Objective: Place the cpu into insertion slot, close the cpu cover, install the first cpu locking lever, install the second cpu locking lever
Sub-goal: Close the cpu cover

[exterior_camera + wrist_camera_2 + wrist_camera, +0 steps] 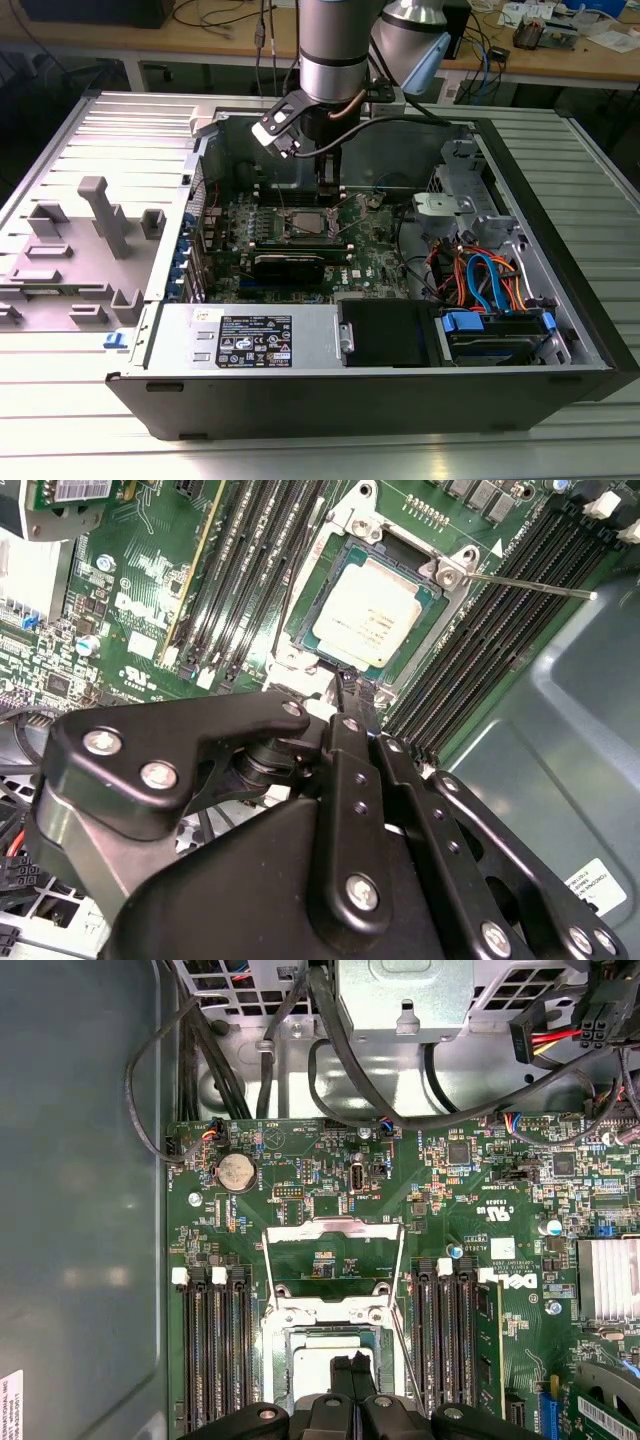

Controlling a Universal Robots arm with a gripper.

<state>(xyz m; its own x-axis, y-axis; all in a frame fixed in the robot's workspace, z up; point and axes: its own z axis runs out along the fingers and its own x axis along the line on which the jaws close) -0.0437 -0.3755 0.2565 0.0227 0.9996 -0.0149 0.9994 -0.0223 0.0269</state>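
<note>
An open computer case [380,405] fills the middle of the exterior view, its green motherboard [375,255] at centre. The claw [350,685], fingers together on nothing, hangs just over the insertion slot [325,583], where the cpu [375,615] lies seated. The cpu cover [335,1226] is flipped open.

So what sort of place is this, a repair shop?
Probably a robotics lab or electronics workshop: an opened computer case lies on a ribbed metal table under a robot arm, with cable-strewn wooden benches behind.
</note>
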